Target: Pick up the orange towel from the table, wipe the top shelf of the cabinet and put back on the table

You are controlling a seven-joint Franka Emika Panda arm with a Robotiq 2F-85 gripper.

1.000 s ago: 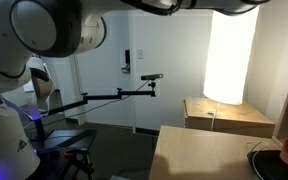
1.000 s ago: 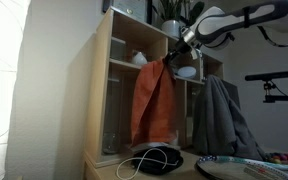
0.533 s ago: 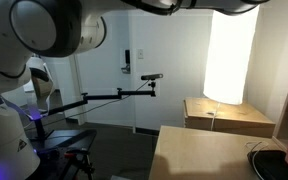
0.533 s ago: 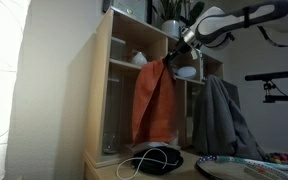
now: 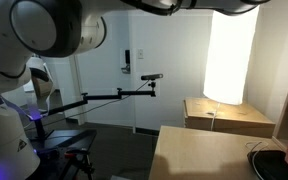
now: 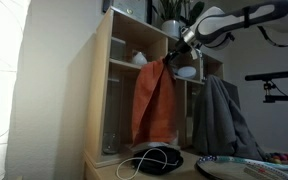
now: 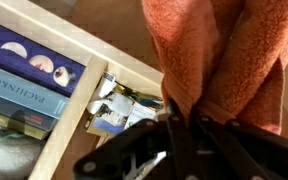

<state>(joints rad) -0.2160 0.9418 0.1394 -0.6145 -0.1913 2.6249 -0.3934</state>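
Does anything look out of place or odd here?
Only the orange towel, pinched at one end by the shut gripper, dangles full length in front of the cabinet, partly covering its front. Nothing looks spilled or damaged.

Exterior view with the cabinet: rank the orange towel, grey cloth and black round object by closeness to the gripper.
1. orange towel, pinched in the shut gripper, hanging below.
2. grey cloth, draped beside it, lower.
3. black round object, down on the table.
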